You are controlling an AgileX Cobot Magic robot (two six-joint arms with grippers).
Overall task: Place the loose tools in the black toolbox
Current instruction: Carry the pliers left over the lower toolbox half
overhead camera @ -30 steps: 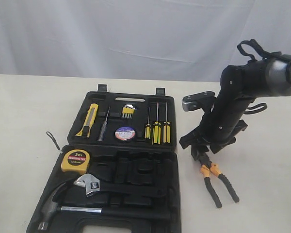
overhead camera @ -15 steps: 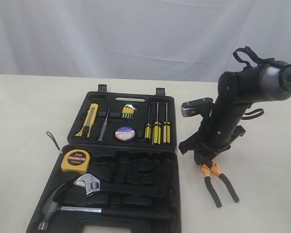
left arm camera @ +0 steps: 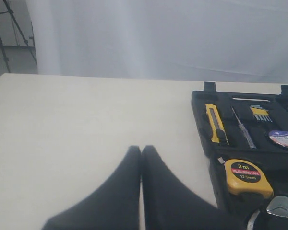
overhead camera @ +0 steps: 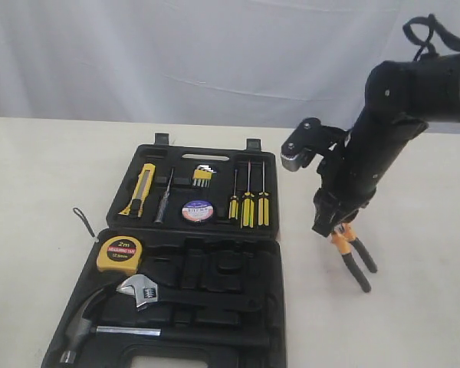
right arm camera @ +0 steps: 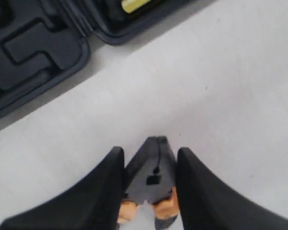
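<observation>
Exterior view, done: tape measure (overhead camera: 119, 254), utility knife (overhead camera: 140, 188) and electrical tape roll (overhead camera: 198, 210) seated in slots of the black toolbox (overhead camera: 272, 165).
Left to do: pliers (overhead camera: 351, 257) only, outside the case, just to its right.
Pliers now: handles hanging down over the table (overhead camera: 38, 192); contact of the tips with the surface unclear.
Right gripper (overhead camera: 331, 222): clamped on the pliers' head.
Left gripper (left arm camera: 141, 148): fingers pressed together, nothing held, left of the case.
Progress, judged: most of the way; carrying and seating the pliers remaining.
</observation>
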